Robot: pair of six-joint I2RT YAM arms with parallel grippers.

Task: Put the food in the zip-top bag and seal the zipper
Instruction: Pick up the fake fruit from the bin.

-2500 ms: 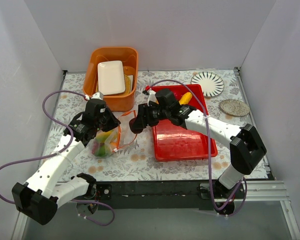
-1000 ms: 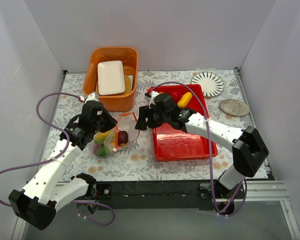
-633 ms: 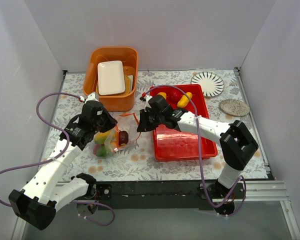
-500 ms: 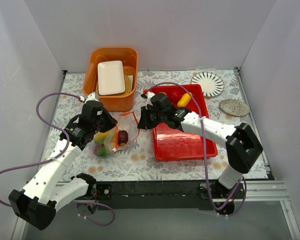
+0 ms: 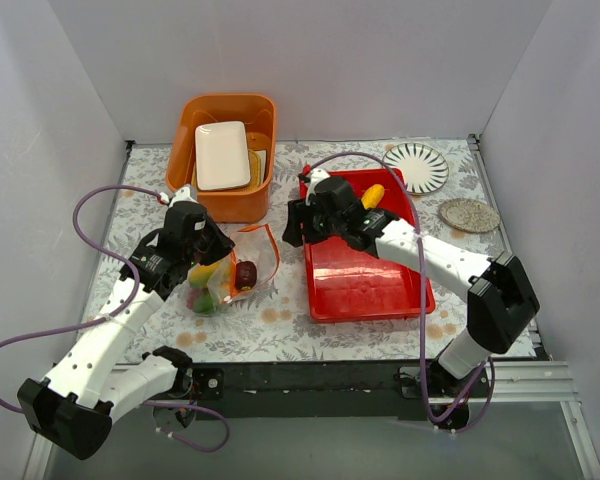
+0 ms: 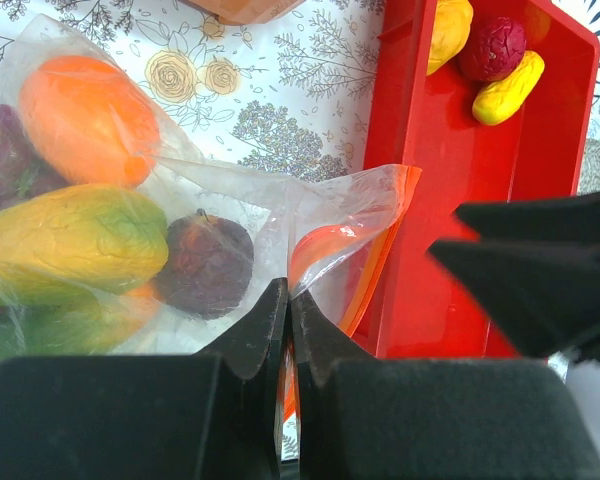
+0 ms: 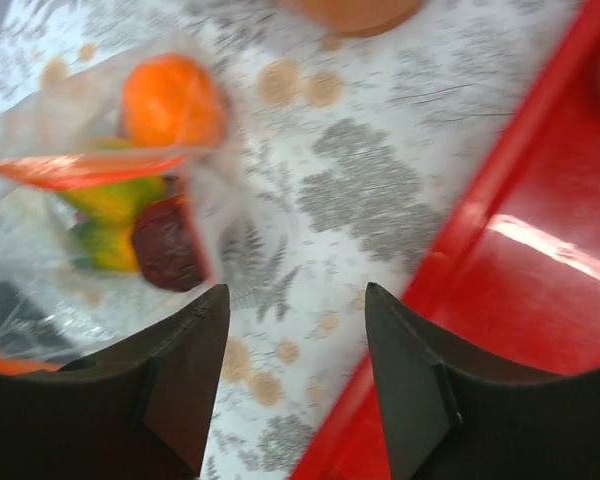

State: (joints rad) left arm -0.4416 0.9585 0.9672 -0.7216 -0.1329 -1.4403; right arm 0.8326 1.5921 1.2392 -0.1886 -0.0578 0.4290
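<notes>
Left gripper (image 6: 288,300): clenched on bag (image 6: 230,190) mouth, centre-left of our top view.
Right gripper (image 7: 295,300): jaws apart, empty, withdrawn over tray (image 5: 365,285).
Change: dark fruit (image 6: 205,265) now bagged; we judge three fruits (image 6: 492,48) remain, zipper (image 6: 325,245) unsealed.

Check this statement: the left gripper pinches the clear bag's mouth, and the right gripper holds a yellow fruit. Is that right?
One error. The right gripper holds nothing: the right wrist view shows its jaws apart with only table and red tray between them. The yellow fruits lie in that tray. The left gripper does pinch the mouth of the zip-top bag.
</notes>
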